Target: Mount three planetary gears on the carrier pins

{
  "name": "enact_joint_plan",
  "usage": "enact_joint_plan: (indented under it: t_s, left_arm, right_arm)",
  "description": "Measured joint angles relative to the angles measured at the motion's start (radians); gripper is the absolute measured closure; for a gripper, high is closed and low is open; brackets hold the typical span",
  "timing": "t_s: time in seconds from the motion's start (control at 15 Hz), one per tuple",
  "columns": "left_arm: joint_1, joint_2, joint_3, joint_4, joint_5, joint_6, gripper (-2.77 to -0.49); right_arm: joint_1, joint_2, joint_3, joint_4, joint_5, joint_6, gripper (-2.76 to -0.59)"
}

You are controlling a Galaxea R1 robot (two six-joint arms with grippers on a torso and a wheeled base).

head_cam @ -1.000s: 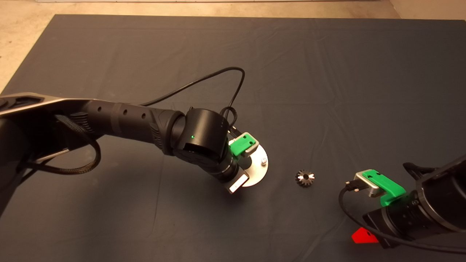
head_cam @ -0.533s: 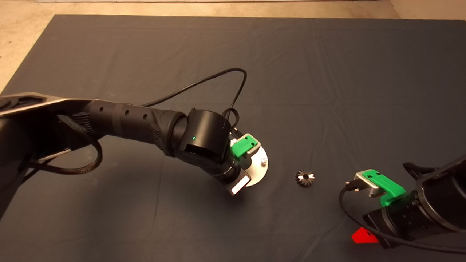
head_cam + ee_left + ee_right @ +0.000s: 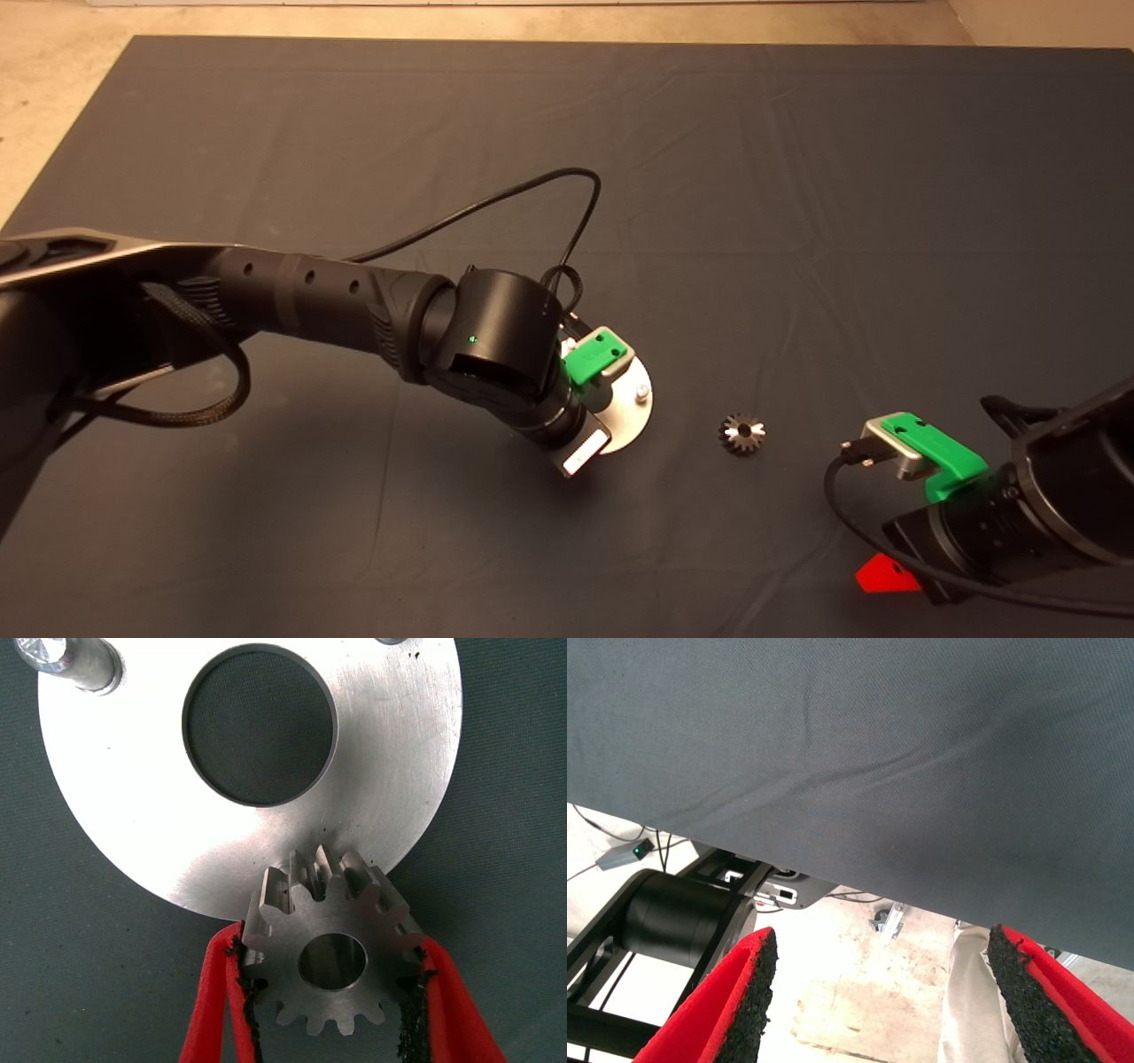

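My left gripper (image 3: 330, 997) is shut on a silvery planetary gear (image 3: 330, 935) and holds it flat over the near edge of the shiny round plate (image 3: 133, 788), beside its centre hole. One carrier pin (image 3: 75, 660) stands bare at the plate's rim; a second pin barely shows at the picture's edge. In the head view the left arm covers most of the plate (image 3: 631, 416), with one bare pin (image 3: 640, 390) showing. A second gear (image 3: 742, 433) lies on the mat to the plate's right. My right gripper (image 3: 877, 1001) is open and empty, parked at the mat's lower right edge. The third gear is out of view.
A black cable (image 3: 532, 208) loops up from the left wrist over the mat. The dark mat (image 3: 797, 177) is wrinkled. Past the mat's edge the right wrist view shows the floor and a black robot base (image 3: 682, 912).
The left arm has shifted slightly to the right over the plate with the gear in its fingers. The right arm and the loose gear have not moved.
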Motion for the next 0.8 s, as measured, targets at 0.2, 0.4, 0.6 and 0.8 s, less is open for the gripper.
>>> enact_joint_plan:
  t_s: [0.2,0.4,0.6,0.8]
  left_arm:
    - [0.001,0.0,0.0,0.0,0.0,0.001,-0.59]
    - [0.001,-0.001,0.0,0.001,-0.001,0.002,-0.59]
    - [0.003,-0.002,0.001,0.004,-0.001,0.007,-0.59]
    - [0.003,-0.004,0.001,0.004,-0.004,0.024,-0.59]
  right_arm:
    - [0.0,0.0,0.0,0.0,0.0,0.0,-1.75]
    - [0.0,0.0,0.0,0.0,0.0,0.0,-1.75]
    - [0.0,0.0,0.0,0.0,0.0,0.0,-1.75]
    - [0.0,0.0,0.0,0.0,0.0,0.0,-1.75]
